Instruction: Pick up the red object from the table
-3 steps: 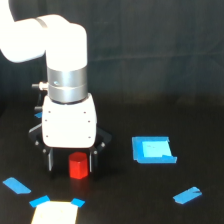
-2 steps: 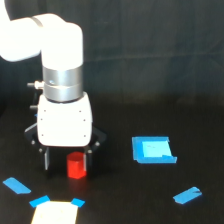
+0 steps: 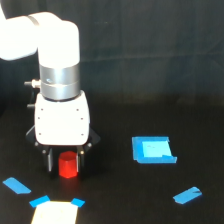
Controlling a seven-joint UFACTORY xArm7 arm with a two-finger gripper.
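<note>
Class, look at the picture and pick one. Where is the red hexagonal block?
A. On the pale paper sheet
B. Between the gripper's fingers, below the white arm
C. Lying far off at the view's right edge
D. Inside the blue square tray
B: the red hexagonal block sits between the dark fingers of the gripper, well apart from the blue square tray and above the pale paper sheet.

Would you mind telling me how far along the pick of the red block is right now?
Done: the gripper is positioned around the red object, fingers on both sides. In hand: closing; whether the fingers touch it is unclear. Left: the lift, since the block seems to rest on the table.
</note>
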